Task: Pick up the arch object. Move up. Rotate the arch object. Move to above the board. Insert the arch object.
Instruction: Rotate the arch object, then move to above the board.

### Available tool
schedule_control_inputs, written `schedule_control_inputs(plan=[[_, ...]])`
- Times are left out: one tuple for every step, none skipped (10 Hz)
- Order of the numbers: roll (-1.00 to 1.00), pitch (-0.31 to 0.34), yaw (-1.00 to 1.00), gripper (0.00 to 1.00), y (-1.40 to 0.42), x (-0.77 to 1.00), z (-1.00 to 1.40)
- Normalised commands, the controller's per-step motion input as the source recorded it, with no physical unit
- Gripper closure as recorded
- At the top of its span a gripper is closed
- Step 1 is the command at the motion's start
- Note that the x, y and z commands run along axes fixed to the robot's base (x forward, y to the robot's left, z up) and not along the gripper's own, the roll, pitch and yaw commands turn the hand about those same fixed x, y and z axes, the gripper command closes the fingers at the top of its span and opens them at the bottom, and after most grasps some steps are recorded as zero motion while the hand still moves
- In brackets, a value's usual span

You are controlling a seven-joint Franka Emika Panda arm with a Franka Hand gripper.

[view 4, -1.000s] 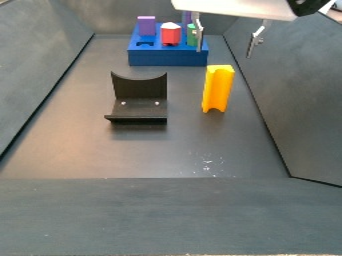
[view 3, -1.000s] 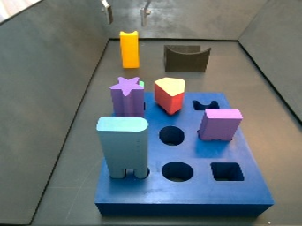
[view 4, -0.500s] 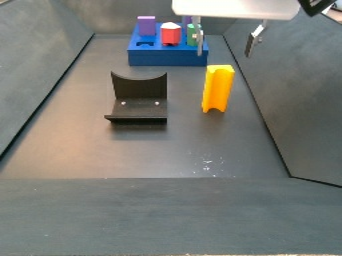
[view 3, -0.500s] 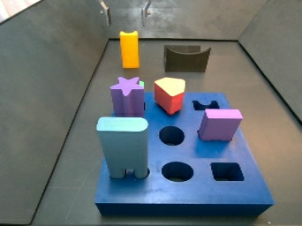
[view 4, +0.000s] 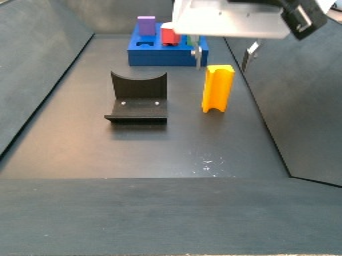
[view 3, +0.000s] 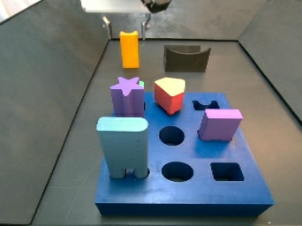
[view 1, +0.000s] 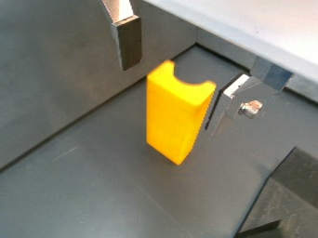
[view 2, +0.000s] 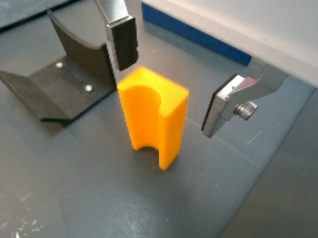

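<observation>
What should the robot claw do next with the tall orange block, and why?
Probably lower a bit more, then close. The gripper is open above the arch object, with one finger on each side of its top and gaps showing in both wrist views. The block stands upright on the floor, not held. The pads look too high for a firm hold.

The gripper (view 2: 184, 79) has two flat silver fingers (view 2: 232, 102) with dark pads and a small screw, under a white wrist body (view 4: 234, 18) with black parts.
</observation>
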Motion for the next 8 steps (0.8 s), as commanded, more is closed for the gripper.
schedule_control_inputs(plan=[[-0.04, -0.049, -0.03, 0.00, 0.00, 0.03, -0.62], [-0.04, -0.046, -0.03, 0.00, 0.00, 0.03, -0.55], [-0.05, -0.046, -0.02, 0.00, 0.00, 0.03, -0.39], [-0.06, -0.045, -0.01, 0.00, 0.00, 0.04, -0.29], [-0.06, -0.041, -0.01, 0.00, 0.00, 0.04, -0.20], [0.00, 0.000, 0.00, 1.00, 0.00, 0.00, 0.00], [0.28, -0.116, -0.10, 1.00, 0.07, 0.36, 1.00], [0.28, -0.112, -0.10, 1.00, 0.07, 0.36, 1.00]])
